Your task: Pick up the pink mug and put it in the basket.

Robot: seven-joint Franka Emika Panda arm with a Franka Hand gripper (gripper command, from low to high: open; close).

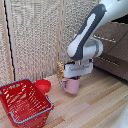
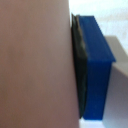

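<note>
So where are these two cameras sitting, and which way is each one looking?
Exterior view: off the arm, looking across the wooden floor at the tool on the pink mug, with the basket and a red bowl toward the exterior view's left; the white arm shows.
Wrist view: on the wrist, looking very closely along the mug's pink wall; one blue finger shows against it.
Shared: the pink mug and the tool's blue finger.

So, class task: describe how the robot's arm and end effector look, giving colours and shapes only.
The arm is bulky, with rounded white shells and grey joint sections. The end effector is a white boxy block. In the wrist view, one finger is a blue rectangular block faced with a dark pad.
</note>
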